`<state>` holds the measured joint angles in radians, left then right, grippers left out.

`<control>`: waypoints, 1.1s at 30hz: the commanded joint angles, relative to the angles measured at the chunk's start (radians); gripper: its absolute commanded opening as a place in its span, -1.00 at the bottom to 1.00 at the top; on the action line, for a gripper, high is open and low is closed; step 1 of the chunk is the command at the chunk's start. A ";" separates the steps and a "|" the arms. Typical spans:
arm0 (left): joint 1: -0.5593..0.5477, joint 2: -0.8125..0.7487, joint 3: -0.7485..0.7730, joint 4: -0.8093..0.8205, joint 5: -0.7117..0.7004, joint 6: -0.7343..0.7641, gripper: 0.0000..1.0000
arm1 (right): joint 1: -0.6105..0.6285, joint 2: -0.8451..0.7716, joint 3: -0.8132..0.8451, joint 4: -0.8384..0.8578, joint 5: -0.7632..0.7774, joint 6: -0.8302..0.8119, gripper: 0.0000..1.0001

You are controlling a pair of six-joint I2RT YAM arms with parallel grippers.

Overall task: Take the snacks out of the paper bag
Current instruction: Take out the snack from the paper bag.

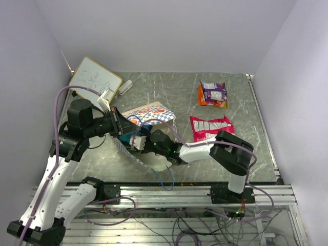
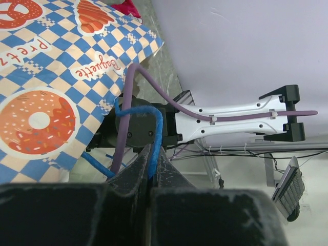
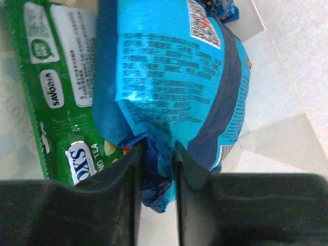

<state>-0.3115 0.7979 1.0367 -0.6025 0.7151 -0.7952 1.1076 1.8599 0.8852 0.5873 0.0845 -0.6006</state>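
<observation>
Your left gripper (image 2: 149, 154) has its jaws pressed together on the blue cord handle (image 2: 152, 134) of the paper bag (image 1: 149, 114), with the cord running up between the two fingers in the left wrist view. The bag lies on its side near the middle of the table (image 1: 174, 89) in the top view. Its checkered, doughnut-printed panel faces up and its mouth is turned toward the lower edge of the frame. Your right gripper (image 3: 156, 156) reaches into that mouth from the right. Its jaws are nearly together and pinch the crimped lower end of a blue packet (image 3: 174, 77), with a finger on each side of the foil. That packet fills the centre of the right wrist view. A green packet (image 3: 54, 87) lies just beside it on the left side of that frame, partly under its edge. Two lots of snacks lie outside the bag. A red-pink packet (image 1: 211, 127) sits right of centre in the top view, near the right arm's (image 1: 233, 151) elbow. A purple packet (image 1: 213, 91) rests on an orange one (image 1: 204, 101) in the upper right, well apart from the bag. A whiteboard (image 1: 95, 78) leans at the upper left corner of the table, with a small white object (image 1: 125, 86) just beside it.
</observation>
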 commanded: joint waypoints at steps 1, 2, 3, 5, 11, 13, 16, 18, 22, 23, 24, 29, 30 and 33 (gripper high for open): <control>-0.008 0.004 0.059 -0.034 -0.008 0.049 -0.86 | -0.008 -0.030 -0.004 0.008 0.019 -0.035 -0.65; -0.008 0.006 0.065 -0.046 -0.039 0.053 -0.86 | -0.009 -0.055 -0.012 -0.013 0.011 -0.044 -0.71; -0.008 0.004 0.068 -0.054 -0.070 0.047 -0.86 | -0.010 -0.083 -0.015 -0.040 0.005 -0.049 -0.79; -0.008 -0.002 0.070 -0.049 -0.137 0.026 -0.86 | -0.013 -0.130 -0.010 -0.098 0.001 -0.043 -1.00; -0.008 0.013 0.095 -0.081 -0.315 0.004 -0.86 | -0.013 -0.284 0.027 -0.280 -0.051 -0.040 -1.00; -0.008 0.021 0.112 -0.101 -0.369 0.011 -0.86 | -0.012 -0.338 0.030 -0.324 -0.073 -0.047 -1.00; -0.008 0.029 0.118 -0.096 -0.403 0.016 -0.86 | -0.013 -0.411 0.029 -0.377 -0.092 -0.069 -1.00; -0.008 0.034 0.106 -0.082 -0.403 0.010 -0.86 | -0.014 -0.442 0.044 -0.411 -0.091 -0.089 -1.00; -0.008 0.058 0.099 -0.078 -0.430 -0.012 -0.86 | -0.013 -0.477 0.108 -0.508 -0.111 -0.117 -1.00; -0.008 0.069 0.106 -0.080 -0.440 -0.012 -0.86 | -0.013 -0.489 0.146 -0.527 -0.121 -0.118 -1.00; -0.008 0.084 0.116 -0.087 -0.451 -0.010 -0.86 | -0.013 -0.497 0.169 -0.551 -0.128 -0.121 -1.00; -0.008 0.180 0.201 -0.160 -0.517 0.023 -0.86 | -0.013 -0.544 0.277 -0.673 -0.151 -0.152 -1.00; -0.008 0.198 0.214 -0.170 -0.525 0.030 -0.86 | -0.013 -0.554 0.297 -0.696 -0.152 -0.163 -1.00; -0.008 0.237 0.234 -0.172 -0.530 0.045 -0.86 | -0.014 -0.581 0.352 -0.761 -0.151 -0.181 -1.00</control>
<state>-0.3119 1.0050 1.2232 -0.7437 0.2401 -0.7849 1.0946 1.3697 1.1252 -0.1848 -0.0509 -0.7292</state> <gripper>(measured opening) 0.084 0.048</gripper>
